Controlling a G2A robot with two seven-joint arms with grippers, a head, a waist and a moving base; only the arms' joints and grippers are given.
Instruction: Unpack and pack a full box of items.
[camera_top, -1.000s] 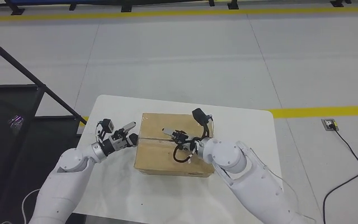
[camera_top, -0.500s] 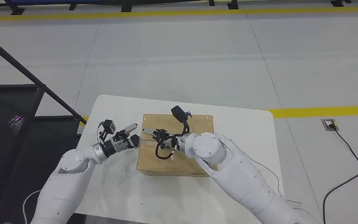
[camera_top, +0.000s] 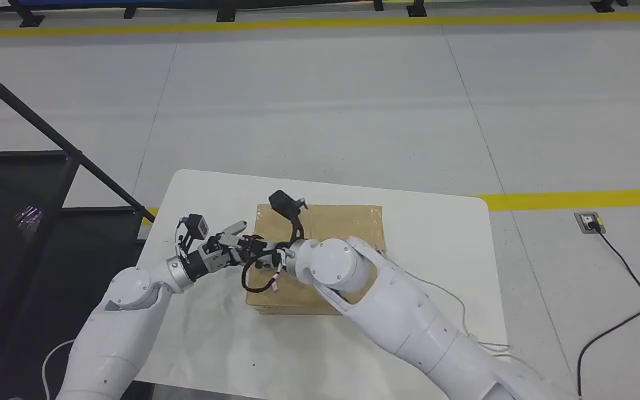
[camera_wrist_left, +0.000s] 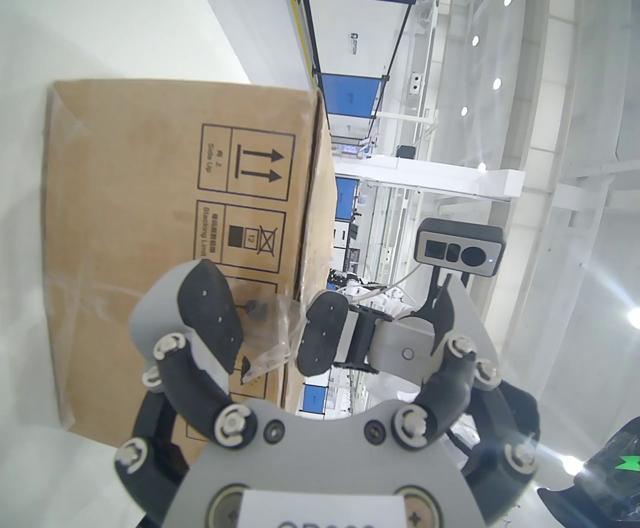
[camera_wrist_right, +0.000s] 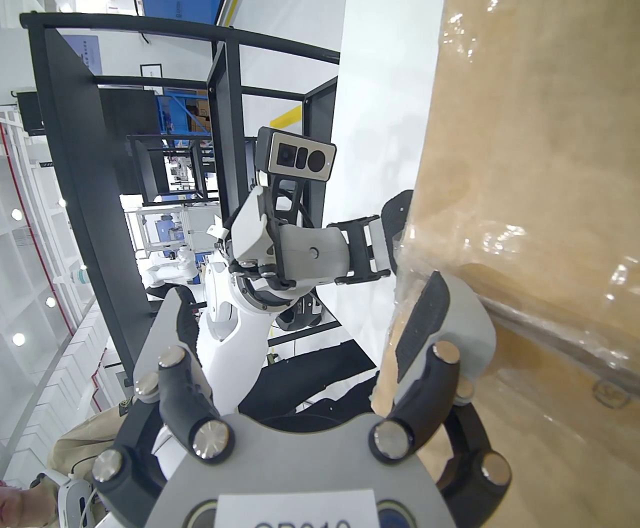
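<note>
Presently, the brown cardboard box (camera_top: 345, 222) sits closed on the white round-cornered table (camera_top: 440, 240), whose bare top extends past the box on every side. Both arms meet at one short end of the box, the end face that carries the black printed handling marks (camera_wrist_left: 240, 165). The left gripper (camera_top: 236, 240) stands just off that end face, level with the box's upper edge. Its fingers (camera_wrist_left: 210, 310) are spread wide apart and clamp nothing; the pad of one faces the marked end face, close to it. The right arm lies across the top of the box from the opposite end, and the right gripper (camera_top: 256, 246) sits at the same upper edge, just beside the left gripper. Its fingers (camera_wrist_right: 432, 320) are likewise spread wide: one rests over the box's top at the edge, the other hangs out past the end, clear of the box. A strip of clear packing tape (camera_wrist_right: 500, 240) runs along the top of the box, wrinkled and glossy. At the marked end a loose flap of the tape (camera_wrist_left: 272, 332) stands away from the cardboard. The flap lies in the gap between the near pads of the two grippers, just beside the right gripper's pad; whether either pad touches it cannot be told. Neither gripper is closed on the flap.
</note>
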